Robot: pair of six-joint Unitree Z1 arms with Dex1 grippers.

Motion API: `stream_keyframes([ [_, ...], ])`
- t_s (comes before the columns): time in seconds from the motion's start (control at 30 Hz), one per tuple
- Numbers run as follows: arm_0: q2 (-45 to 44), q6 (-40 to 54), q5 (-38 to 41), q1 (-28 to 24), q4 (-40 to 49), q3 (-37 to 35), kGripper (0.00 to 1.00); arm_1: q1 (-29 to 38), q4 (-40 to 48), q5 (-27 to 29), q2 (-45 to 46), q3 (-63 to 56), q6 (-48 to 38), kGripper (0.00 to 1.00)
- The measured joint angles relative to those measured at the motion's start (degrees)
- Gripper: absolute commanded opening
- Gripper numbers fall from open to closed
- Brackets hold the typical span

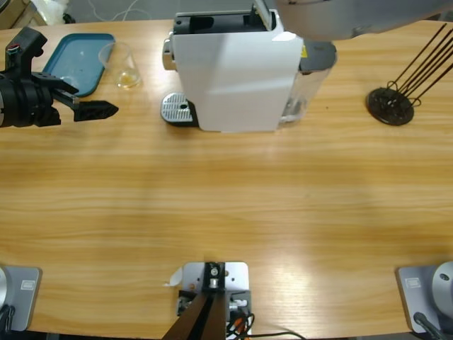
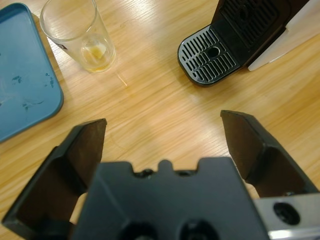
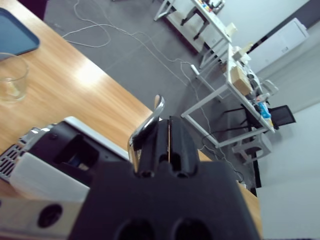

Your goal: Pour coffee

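The left end effector [image 2: 162,145] hovers over the counter [image 1: 226,205] with its jaws spread wide and empty, just short of the glass [image 2: 77,35], which stands upright beside the blue tray [image 2: 22,85] and holds the coffee [image 2: 95,55] as a shallow amber pool. Farther off, the right end effector [image 3: 162,142] sits with its jaws pressed together at the silver lever [image 3: 145,130] atop the white machine [image 1: 233,78]. Judged step: work the machine's lever with the right end effector while the left waits; next, advance the left and close squarely around the glass's wall.
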State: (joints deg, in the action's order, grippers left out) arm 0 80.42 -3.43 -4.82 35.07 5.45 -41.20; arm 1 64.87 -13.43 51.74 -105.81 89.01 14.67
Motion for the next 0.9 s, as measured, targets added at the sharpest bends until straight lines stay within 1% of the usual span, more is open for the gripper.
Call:
stream_keyframes([
  [0.23,0.5,0.0,0.0,0.0,0.0,0.0,0.982,0.0,0.0,-2.0,-1.3,0.4,-0.4,0.0],
  [0.9,0.5,0.0,0.2,0.2,0.0,0.1,0.982,-1.1,1.0,-4.3,-3.8,0.4,-1.2,0.0],
])
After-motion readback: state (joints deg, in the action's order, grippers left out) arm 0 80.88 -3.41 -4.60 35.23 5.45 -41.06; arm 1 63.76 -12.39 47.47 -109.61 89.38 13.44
